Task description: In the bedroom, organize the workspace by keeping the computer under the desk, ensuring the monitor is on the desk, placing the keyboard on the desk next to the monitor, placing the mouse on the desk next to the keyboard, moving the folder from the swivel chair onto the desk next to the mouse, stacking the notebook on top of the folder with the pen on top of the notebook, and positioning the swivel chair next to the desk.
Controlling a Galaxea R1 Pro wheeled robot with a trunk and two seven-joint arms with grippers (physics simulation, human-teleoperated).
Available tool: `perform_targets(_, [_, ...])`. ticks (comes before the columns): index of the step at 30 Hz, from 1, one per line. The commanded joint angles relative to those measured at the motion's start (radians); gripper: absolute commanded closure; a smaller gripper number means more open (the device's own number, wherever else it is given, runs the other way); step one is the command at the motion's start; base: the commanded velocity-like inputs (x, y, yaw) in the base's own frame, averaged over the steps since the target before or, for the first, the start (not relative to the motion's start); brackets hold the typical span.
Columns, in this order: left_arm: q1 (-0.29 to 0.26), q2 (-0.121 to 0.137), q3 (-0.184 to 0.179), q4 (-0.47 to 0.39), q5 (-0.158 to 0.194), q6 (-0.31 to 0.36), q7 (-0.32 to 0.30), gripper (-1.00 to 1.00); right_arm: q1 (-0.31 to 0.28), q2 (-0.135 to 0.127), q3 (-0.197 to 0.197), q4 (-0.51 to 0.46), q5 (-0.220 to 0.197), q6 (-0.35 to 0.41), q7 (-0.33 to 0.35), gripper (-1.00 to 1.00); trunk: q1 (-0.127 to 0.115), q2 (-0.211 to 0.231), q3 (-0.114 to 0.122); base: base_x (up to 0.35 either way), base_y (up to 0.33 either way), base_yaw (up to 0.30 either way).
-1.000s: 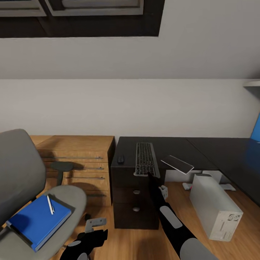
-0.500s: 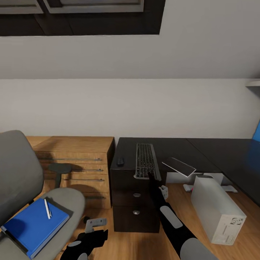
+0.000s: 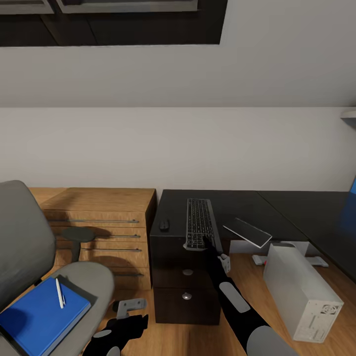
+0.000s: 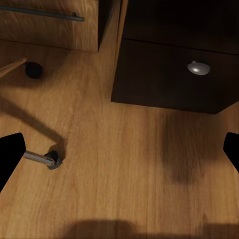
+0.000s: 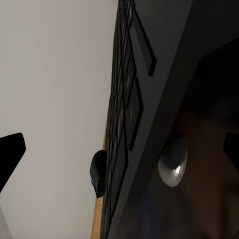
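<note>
With our view drifting forward, our right gripper [image 3: 204, 241] stays spread open at the keyboard [image 3: 200, 223] lying on the desk [image 3: 237, 202], mouse [image 3: 164, 225] beside it; our left gripper [image 3: 129, 307] hangs open, so keyboard placement looks done.

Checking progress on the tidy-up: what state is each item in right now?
keyboard: flat on the desk, near end at its front edge.
mouse: on the desk, beside the keyboard.
folder: on the swivel chair seat.
pen: lying on the folder.
computer: upright on the floor.
right gripper: at the keyboard's near end, jaws open.
left gripper: low over the floor, jaws open.
</note>
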Motion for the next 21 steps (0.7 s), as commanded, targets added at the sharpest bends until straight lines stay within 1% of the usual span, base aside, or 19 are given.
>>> perform_targets(1, [-0.001, 0.001, -0.003, -0.001, 0.01, 0.001, 0.01, -1.0, -0.001, -0.001, 0.006, 0.001, -0.011, -0.007, 0.004, -1.0, 0.0, -0.001, -0.001, 0.003, 0.0, 0.0])
perform_targets(4, [-0.001, 0.001, -0.003, -0.001, 0.011, 0.001, 0.01, -1.0, -0.001, -0.001, 0.006, 0.001, -0.011, -0.007, 0.001, -1.0, 0.0, -0.001, -0.001, 0.002, 0.0, 0.0])
perform_targets(6, [-0.001, 0.001, -0.003, 0.0, 0.011, 0.001, 0.01, -1.0, -0.001, -0.002, 0.007, 0.0, -0.009, -0.007, -0.028, -1.0, 0.0, -0.001, -0.001, 0.0, 0.0, 0.0])
perform_targets(7, [-0.001, 0.001, -0.003, 0.0, 0.011, 0.001, 0.01, -1.0, -0.001, -0.002, 0.007, 0.0, -0.008, -0.007, -0.036, 1.0, 0.0, -0.001, -0.001, 0.0, 0.0, 0.0])
perform_targets(11, [-0.001, 0.001, -0.003, 0.0, 0.011, 0.001, 0.01, -1.0, -0.001, -0.002, 0.009, -0.002, -0.006, -0.008, -0.074, 1.0, 0.0, -0.001, -0.001, 0.0, 0.0, 0.0])
perform_targets(19, [-0.001, 0.001, -0.004, 0.0, 0.011, 0.001, 0.01, -1.0, -0.001, -0.002, 0.01, -0.003, -0.006, -0.008, -0.079, 1.0, 0.0, -0.001, -0.001, 0.0, 0.0, 0.0])
perform_targets(21, [-0.001, 0.001, -0.004, 0.0, 0.01, 0.001, 0.01, -1.0, -0.001, -0.002, 0.01, -0.004, -0.006, -0.009, -0.078, 1.0, -0.008, 0.013, 0.005, 0.0, 0.0, 0.0])
